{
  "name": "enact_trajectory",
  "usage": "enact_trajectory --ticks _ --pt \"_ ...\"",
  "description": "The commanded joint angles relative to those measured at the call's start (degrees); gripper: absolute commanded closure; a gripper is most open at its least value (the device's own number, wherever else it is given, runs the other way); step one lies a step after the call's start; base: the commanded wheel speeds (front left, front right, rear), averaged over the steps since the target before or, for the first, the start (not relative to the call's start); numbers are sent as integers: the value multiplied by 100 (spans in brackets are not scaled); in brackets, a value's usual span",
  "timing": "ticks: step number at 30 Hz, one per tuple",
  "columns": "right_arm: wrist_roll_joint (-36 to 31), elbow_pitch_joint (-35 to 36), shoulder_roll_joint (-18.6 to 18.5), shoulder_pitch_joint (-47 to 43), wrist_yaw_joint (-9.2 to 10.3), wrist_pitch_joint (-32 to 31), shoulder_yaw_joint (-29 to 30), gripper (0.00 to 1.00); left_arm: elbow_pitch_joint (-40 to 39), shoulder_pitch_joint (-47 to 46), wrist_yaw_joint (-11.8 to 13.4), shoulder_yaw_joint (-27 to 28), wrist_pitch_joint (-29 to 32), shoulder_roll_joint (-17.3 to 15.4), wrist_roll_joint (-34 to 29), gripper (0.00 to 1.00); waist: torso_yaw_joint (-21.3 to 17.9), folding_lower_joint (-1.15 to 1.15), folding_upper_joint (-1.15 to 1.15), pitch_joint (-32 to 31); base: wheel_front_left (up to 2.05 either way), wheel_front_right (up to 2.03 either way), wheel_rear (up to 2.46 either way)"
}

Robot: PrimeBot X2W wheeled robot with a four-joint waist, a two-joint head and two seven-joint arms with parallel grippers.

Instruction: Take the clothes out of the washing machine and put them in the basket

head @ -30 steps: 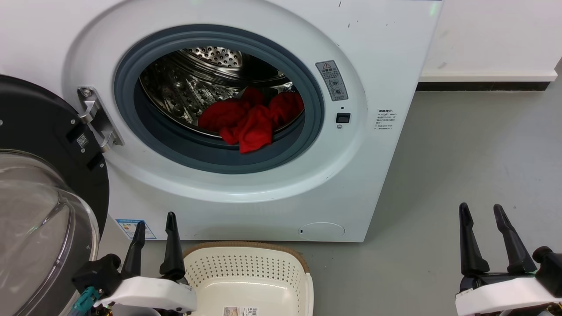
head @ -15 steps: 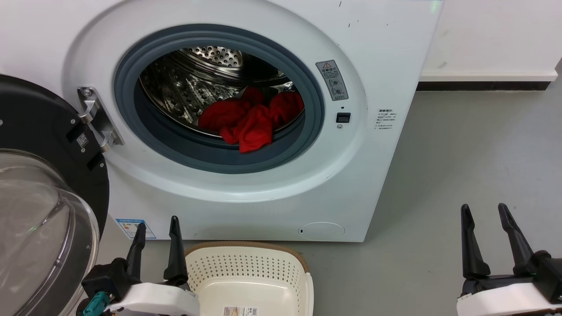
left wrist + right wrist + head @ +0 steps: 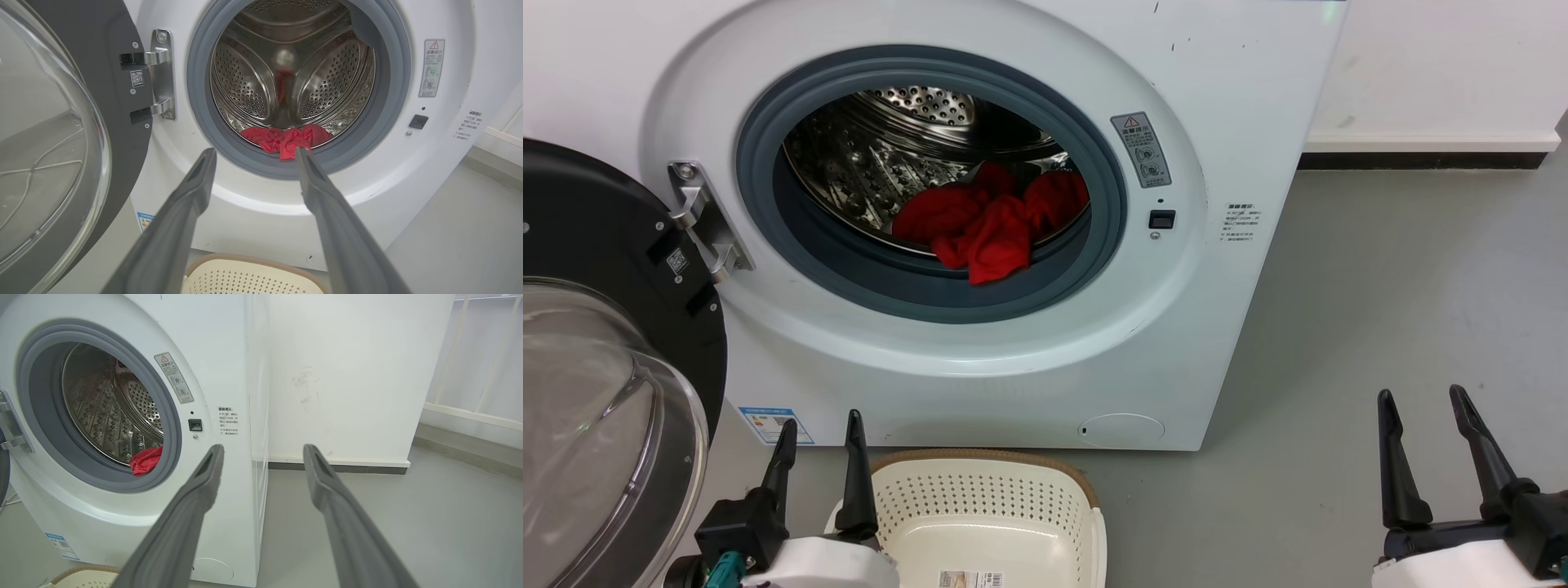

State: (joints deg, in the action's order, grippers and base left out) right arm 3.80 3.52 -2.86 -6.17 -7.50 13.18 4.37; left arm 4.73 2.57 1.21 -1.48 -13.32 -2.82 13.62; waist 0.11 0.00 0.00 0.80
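Observation:
The white washing machine [image 3: 1241, 98] stands open, its glass-bowl door [image 3: 596, 392] swung out to the left. Red clothes [image 3: 988, 220] lie bunched at the front of the steel drum [image 3: 866, 155], one fold hanging over the grey ring [image 3: 768, 212]. The cream basket [image 3: 988, 498] sits on the floor just below the machine, with nothing but a label sticker in it. My left gripper [image 3: 821, 425] is open at the basket's left rim. My right gripper [image 3: 1421, 396] is open over bare floor to the right. The red clothes [image 3: 286, 141] show between the left fingers, and the clothes [image 3: 147, 459] also appear in the right wrist view.
Grey floor [image 3: 1405, 278] stretches to the right of the machine up to a white wall with a dark skirting [image 3: 1421, 159]. The open door takes up the room at the left. A white railing [image 3: 470, 412] stands further right.
Both grippers have sunk a little toward the bottom of the head view, the left one also shifting slightly right. The clothes, basket and door have not moved.

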Motion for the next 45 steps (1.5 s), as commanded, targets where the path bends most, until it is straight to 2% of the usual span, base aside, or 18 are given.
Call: enact_trajectory --ticks 1,16,42,45 --pt "-137 34 -4 -69 2 58 2 0 -2 43 24 -11 -54 -9 -132 0 2 0 0 1 0 0 0" --pt "-564 36 -2 -183 2 215 -53 0 27 111 79 -33 -202 -10 -670 0 3 0 0 17 0 0 0" --pt "-400 -42 -2 -59 2 204 -61 0 264 -170 178 -37 -191 -9 -493 0 -57 0 0 146 0 0 0" --pt "-381 -36 -2 15 3 204 -53 0 554 -466 69 -51 -191 -7 -419 0 -98 0 0 250 0 0 0"
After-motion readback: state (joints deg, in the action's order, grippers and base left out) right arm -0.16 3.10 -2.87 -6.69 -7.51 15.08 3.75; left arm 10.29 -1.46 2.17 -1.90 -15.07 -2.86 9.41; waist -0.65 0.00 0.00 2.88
